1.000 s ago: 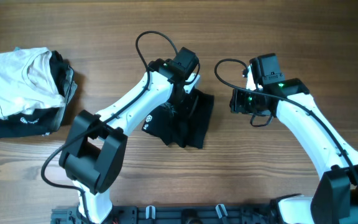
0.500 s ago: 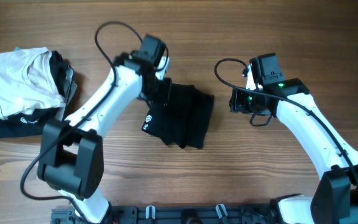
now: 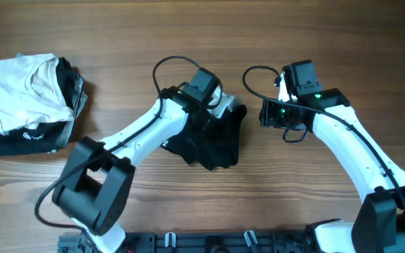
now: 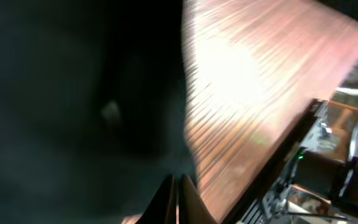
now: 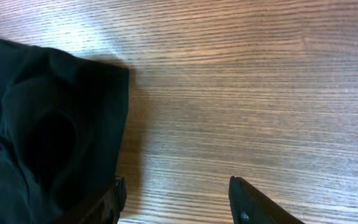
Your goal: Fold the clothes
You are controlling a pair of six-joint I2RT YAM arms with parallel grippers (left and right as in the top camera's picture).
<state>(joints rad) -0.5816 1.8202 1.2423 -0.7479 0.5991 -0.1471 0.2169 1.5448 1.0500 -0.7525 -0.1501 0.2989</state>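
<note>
Black soft T-shirt [image 3: 213, 144], rumpled at middle of table [image 3: 118, 42] under left gripper [image 4: 176, 193], fingers closed together, hold on cloth unclear; right gripper [image 5: 179, 199] just beside, spread wide, empty; advised: pin one edge, draw fold flat.

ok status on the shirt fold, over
Left gripper down in the black shirt, jaws hidden by blur. Right gripper open, beside it over the table. Shirt bunched mid-table. Folded pile far left, clear.
</note>
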